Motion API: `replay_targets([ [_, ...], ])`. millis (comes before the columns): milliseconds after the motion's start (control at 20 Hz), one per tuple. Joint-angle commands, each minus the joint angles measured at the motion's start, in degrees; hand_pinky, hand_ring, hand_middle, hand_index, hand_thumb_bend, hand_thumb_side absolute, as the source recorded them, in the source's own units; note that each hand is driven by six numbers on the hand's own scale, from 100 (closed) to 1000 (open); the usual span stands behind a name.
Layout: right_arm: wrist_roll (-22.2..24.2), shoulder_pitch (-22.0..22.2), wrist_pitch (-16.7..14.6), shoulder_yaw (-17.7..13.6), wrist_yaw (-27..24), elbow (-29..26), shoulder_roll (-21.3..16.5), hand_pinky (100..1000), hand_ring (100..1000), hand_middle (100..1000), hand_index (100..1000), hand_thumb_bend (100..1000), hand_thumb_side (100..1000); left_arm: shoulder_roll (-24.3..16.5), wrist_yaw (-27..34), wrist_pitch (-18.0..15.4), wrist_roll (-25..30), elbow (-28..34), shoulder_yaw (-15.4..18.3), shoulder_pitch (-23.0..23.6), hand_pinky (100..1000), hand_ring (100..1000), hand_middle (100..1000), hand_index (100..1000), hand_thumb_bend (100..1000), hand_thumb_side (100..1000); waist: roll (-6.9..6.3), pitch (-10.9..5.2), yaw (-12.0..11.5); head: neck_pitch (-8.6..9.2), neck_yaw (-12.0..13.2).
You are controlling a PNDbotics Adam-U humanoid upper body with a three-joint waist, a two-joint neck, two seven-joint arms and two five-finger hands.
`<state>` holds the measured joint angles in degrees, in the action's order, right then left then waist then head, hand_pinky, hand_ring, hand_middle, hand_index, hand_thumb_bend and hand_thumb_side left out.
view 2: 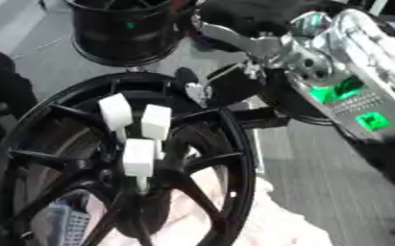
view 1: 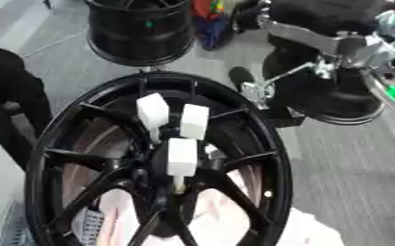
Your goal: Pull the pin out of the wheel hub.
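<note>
Your right hand (view 1: 255,89) hovers beside the wheel hub (view 1: 163,168), finger state unclear, nearing three white pins (view 1: 182,156) standing ready.

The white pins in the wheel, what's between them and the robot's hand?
Only the wheel hub's black spokes and rim lie between the white pins and the right hand, seen in the right eye view.

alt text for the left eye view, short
A black spoked wheel hub stands in front, with three white block-headed pins in its centre. The robot's right hand reaches in from the upper right, above the rim; a second black wheel stands behind.
</note>
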<state>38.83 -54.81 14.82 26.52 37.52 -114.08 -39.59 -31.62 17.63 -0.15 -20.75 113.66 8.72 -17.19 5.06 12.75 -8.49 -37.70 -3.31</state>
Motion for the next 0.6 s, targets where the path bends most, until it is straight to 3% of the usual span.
replay_targets([
  [50, 1.08, -0.45, -1.42, -1.3, -0.16, -0.51, 0.29, 1000, 822, 766, 819, 100, 283, -0.73, -0.15, 0.11, -0.19, 0.93, 0.74, -0.39, 874, 602, 706, 708, 100, 522, -0.24, -1.03, -0.12, -0.35, 0.46],
  [350, 3.84, 0.04, -6.03, -0.77, -2.04, -0.51, 0.86, 1000, 843, 774, 829, 100, 386, -0.63, -0.11, 0.54, -0.43, 0.93, 0.89, -0.16, 875, 601, 707, 707, 100, 534, 0.08, -0.93, -0.52, -0.81, 0.9],
  [600, 5.82, 0.83, -10.43, -0.12, -2.97, -0.51, 0.92, 1000, 843, 763, 810, 100, 417, -1.67, 0.04, 0.73, -0.79, 0.93, 1.19, 1.38, 877, 597, 707, 706, 100, 533, -0.05, -0.79, -1.37, -1.32, 0.04],
])
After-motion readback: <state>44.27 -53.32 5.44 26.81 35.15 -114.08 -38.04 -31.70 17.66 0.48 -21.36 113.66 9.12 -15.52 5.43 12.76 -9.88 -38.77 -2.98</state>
